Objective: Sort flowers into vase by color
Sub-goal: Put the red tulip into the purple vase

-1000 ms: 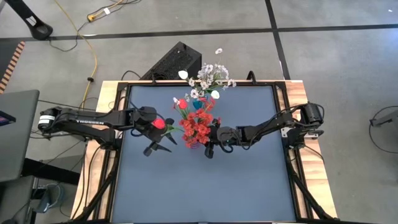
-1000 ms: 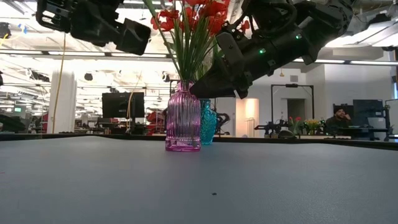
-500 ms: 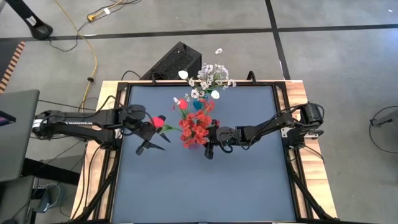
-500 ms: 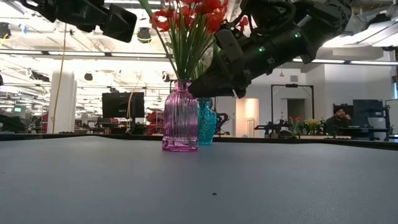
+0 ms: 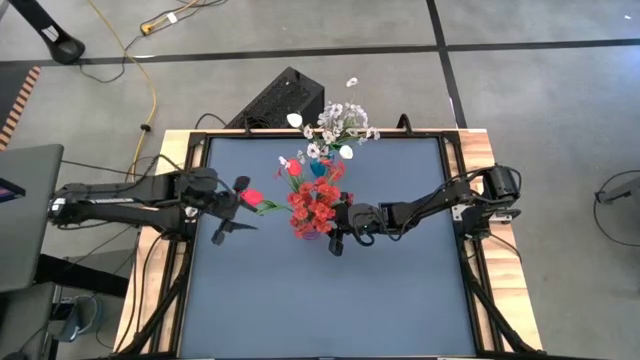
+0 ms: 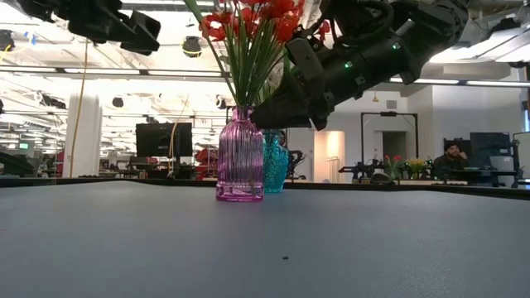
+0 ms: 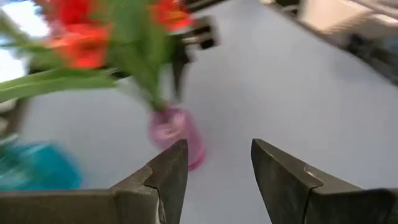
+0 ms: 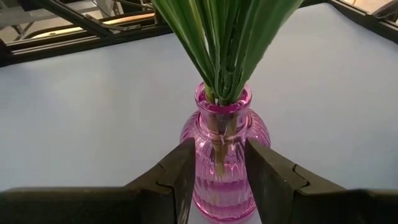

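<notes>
Pink ribbed glass vase is clamped between the right tool's fingers on the tabletop, red flowers stuffed in it. White flowers are parked in the teal vase behind, and the left tool is held apart, empty, well off to the side.

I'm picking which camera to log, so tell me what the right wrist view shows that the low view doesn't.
Only the right wrist view shows the right pincer with its fingers on either side of the pink vase, and the green stems entering its mouth. Only the low view shows the teal vase behind, the red blooms and the room. Both show the pink vase on the table.
</notes>
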